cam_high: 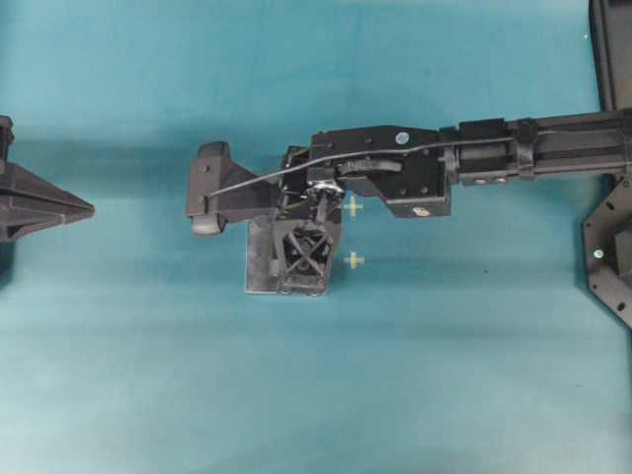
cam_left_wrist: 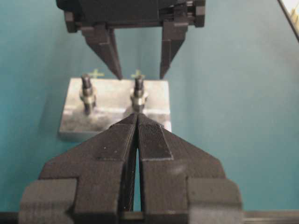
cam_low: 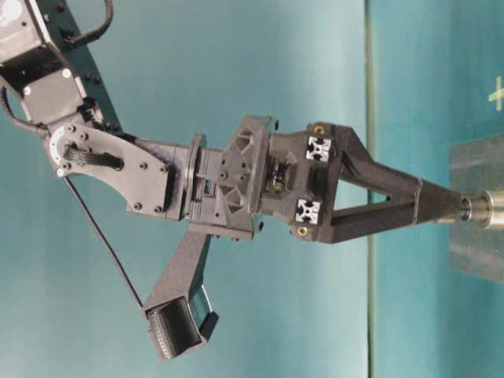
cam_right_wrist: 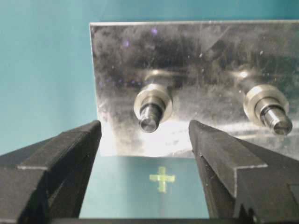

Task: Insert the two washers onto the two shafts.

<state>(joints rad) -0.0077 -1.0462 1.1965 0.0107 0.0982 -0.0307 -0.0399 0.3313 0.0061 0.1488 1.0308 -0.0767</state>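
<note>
A metal block (cam_right_wrist: pixel 196 56) carries two upright shafts. In the right wrist view a washer (cam_right_wrist: pixel 164 103) rings the left shaft (cam_right_wrist: pixel 149 119), and a second ring (cam_right_wrist: pixel 254 95) sits on the other shaft (cam_right_wrist: pixel 276 122). My right gripper (cam_right_wrist: pixel 145 135) hangs open just above the left shaft, with nothing between its fingers (cam_right_wrist: pixel 84 140). In the left wrist view it stands over the right-hand shaft (cam_left_wrist: pixel 138 91), jaws apart. From table level its tips (cam_low: pixel 450 209) nearly meet the shaft top (cam_low: pixel 487 209). My left gripper (cam_left_wrist: pixel 137 117) is shut and empty, well to the left of the block (cam_high: pixel 259 267).
Two yellow-green crosses (cam_high: pixel 353 207) (cam_high: pixel 355 260) mark the teal table just right of the block. The right arm (cam_high: pixel 513 148) stretches in from the right edge. A dark fixture (cam_high: pixel 612 247) stands at the far right.
</note>
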